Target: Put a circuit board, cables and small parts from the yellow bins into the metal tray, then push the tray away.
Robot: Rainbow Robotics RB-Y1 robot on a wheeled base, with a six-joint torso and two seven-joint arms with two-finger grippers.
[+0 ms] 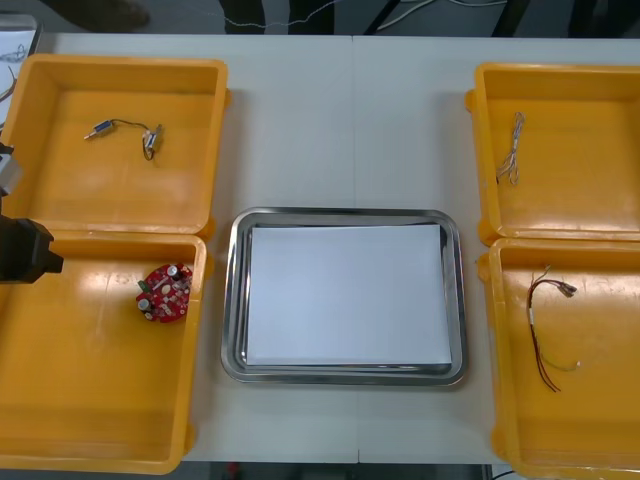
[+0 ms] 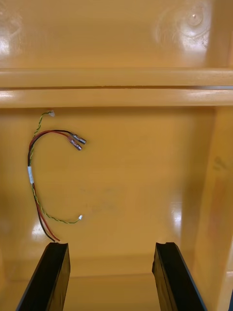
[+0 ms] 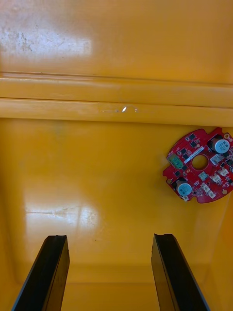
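While left hand (image 3: 110,238) gapes wide near circuit board (image 3: 213,167), right hand (image 2: 111,245) wide near red-yellow cable (image 2: 31,174)

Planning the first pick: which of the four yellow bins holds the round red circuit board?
The near yellow plastic bin on the robot's left, under the open left claw: the round red circuit board lies inside. The other three hold cables.

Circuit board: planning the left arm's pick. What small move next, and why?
Probably slide the left gripper toward the metal tray until the circuit board lines up between its open fingers: the board lies outside one finger. The right gripper hangs open above the red and yellow cable.
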